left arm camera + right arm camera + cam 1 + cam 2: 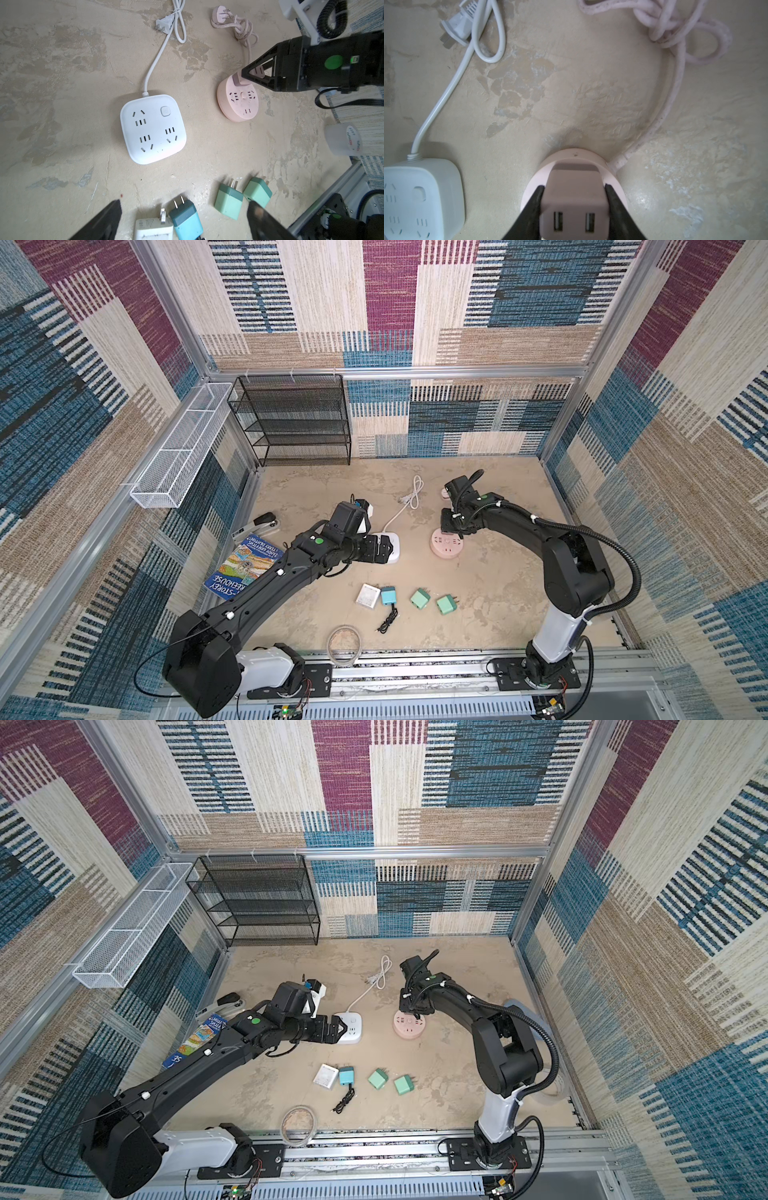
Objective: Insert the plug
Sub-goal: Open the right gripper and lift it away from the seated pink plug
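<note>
In both top views the right end effector (451, 531) points down at the round pink power strip (448, 548). The left end effector (386, 552) hangs over the square white power strip (395, 540). Near the front of the surface (498, 572) lie a white charger (368, 595), a blue charger (389, 595) and two green chargers (420, 598) (446, 605). A book (245, 566) and a stapler (257, 524) lie on the left.

In the left wrist view the left end effector's fingers (104, 222) are spread wide and hold nothing. The right end effector is closed on the pink charger plug (239, 80), at the far edge of the round pink power strip.

In the right wrist view two black fingers (533, 207) squeeze the pink charger plug from both sides. It sits on top of the round pink power strip, and its pins are hidden. A tangled pink cord (675, 31) and a white cord (446, 93) lie behind it.
</note>
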Robot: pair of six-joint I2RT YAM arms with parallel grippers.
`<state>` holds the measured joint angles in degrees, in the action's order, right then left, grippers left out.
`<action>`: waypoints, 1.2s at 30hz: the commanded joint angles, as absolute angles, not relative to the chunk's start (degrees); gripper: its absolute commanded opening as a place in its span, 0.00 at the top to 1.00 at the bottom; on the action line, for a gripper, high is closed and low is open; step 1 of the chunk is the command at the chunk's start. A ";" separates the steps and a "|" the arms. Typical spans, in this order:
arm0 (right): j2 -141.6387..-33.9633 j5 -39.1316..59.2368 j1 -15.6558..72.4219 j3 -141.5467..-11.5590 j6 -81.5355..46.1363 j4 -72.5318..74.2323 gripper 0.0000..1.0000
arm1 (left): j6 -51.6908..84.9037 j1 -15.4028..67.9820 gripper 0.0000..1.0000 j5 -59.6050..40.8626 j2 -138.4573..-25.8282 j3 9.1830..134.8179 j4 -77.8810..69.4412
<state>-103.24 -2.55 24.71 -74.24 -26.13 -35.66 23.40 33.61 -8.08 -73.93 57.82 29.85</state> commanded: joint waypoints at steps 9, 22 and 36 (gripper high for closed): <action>-99.99 -2.92 27.81 -76.61 -29.62 -36.47 0.33 | 22.58 33.57 0.01 -8.96 -73.70 56.82 28.65; -81.66 -7.76 34.55 -65.88 -30.96 -37.66 0.36 | 22.85 33.57 0.01 -9.17 -73.73 57.13 27.69; -72.03 -8.24 56.69 -50.43 -44.15 -45.77 0.43 | 23.71 33.62 0.01 -12.01 -73.18 55.07 25.26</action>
<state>-72.62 -10.37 55.66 -51.51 -40.56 -43.99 23.44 33.61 -9.91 -72.79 55.46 26.83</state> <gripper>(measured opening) 0.582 0.991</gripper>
